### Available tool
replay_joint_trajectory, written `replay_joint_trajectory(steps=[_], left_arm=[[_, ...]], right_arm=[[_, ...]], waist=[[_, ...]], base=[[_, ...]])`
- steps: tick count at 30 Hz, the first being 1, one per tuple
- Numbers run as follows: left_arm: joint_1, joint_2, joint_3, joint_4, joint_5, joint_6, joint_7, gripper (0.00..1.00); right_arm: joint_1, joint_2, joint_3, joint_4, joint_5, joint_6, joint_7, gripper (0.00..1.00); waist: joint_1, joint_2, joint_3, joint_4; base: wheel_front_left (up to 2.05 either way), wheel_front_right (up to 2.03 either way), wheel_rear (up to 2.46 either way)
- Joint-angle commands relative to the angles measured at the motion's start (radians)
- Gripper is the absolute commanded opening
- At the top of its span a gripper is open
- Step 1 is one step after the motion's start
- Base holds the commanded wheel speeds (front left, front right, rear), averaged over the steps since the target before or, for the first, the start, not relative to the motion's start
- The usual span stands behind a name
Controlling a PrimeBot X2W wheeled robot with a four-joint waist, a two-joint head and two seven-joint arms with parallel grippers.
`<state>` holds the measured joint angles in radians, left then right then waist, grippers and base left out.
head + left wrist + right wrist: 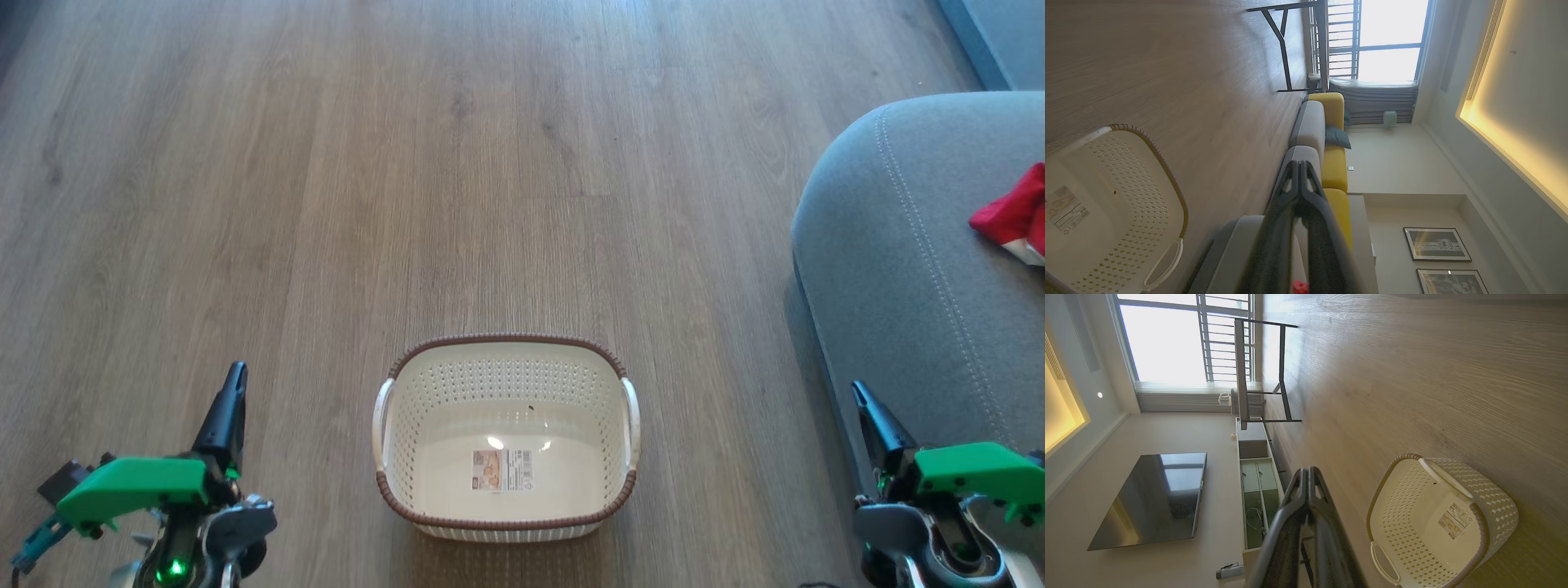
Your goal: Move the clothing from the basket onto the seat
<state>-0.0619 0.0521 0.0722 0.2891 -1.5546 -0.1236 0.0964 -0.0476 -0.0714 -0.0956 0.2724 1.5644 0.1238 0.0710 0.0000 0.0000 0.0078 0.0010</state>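
The cream basket with a brown rim stands on the wood floor in the head view, with nothing inside but the label on its bottom. Red clothing with a white patch lies on the grey seat at the right edge. My left gripper is shut at the lower left, well apart from the basket. My right gripper is shut at the lower right, beside the seat's front edge. In the left wrist view the basket is at lower left, and a scrap of the red clothing peeks between my shut fingers. The right wrist view has the basket right of my shut fingers.
Wood floor spreads around the basket. The left wrist view has a grey and yellow sofa, a metal-framed table and a window. The right wrist view has a television, a low cabinet and the same table.
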Motion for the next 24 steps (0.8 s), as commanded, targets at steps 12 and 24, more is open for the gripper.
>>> replay_joint_trajectory(steps=[12, 24], left_arm=[[-0.046, -0.002, 0.042, -0.044, -0.054, -0.007, 0.017, 0.0], [-0.046, -0.002, 0.042, -0.044, -0.054, -0.007, 0.017, 0.0]], right_arm=[[-0.058, 0.002, 0.008, -0.029, 0.066, 0.007, 0.021, 0.0], [-0.058, 0.005, 0.005, -0.029, 0.063, 0.007, 0.024, 0.0]], waist=[[0.0, 0.0, -0.005, -0.001], [0.0, 0.0, -0.005, -0.001]], base=[[0.0, 0.0, 0.0], [0.0, 0.0, 0.0]])
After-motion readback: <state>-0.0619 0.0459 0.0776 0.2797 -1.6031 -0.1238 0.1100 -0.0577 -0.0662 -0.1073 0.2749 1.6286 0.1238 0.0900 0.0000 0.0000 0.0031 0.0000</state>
